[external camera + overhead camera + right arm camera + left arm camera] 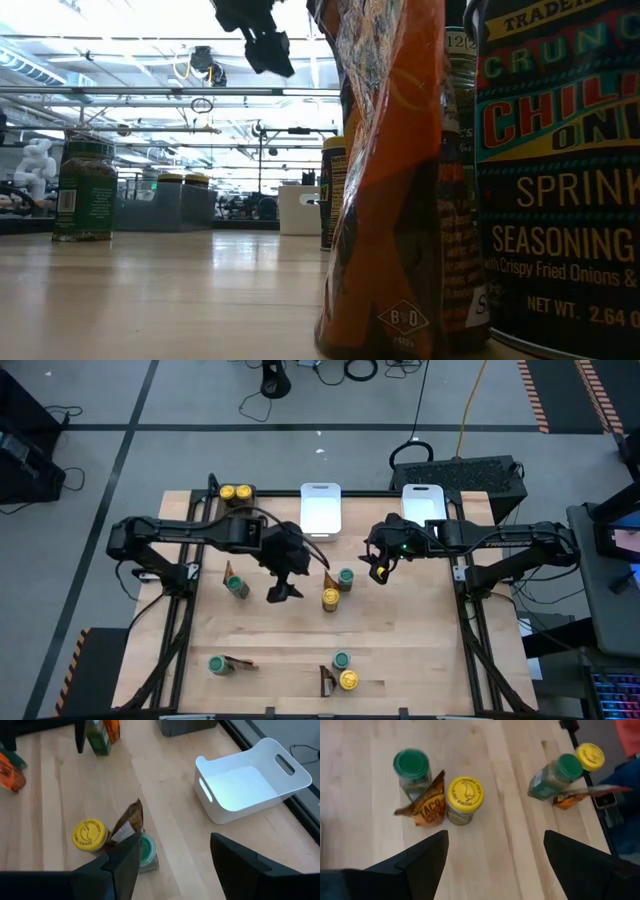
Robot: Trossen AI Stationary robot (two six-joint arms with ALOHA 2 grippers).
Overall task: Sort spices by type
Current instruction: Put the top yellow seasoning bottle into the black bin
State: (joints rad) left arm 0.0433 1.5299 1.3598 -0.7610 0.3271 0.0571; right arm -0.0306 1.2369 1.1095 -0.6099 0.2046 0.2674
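Note:
Spices stand in small groups on the wooden table (420,660). Mid-table, a yellow-lidded jar (330,600), a green-lidded jar (346,578) and a brown-orange packet (425,805) crowd together. My left gripper (283,592) hangs open above the table just left of this group, holding nothing; in its wrist view (492,865) the group lies ahead of the fingers. My right gripper (380,572) hovers open to the group's right, also holding nothing (175,865). Its wrist view shows the same yellow jar (90,835) and green jar (147,850).
Two white trays (320,508) (424,502) stand at the far edge, and a dark tray with yellow-lidded jars (237,492) at the far left. More jars and packets stand at the left (237,588), near left (216,664) and near middle (345,672).

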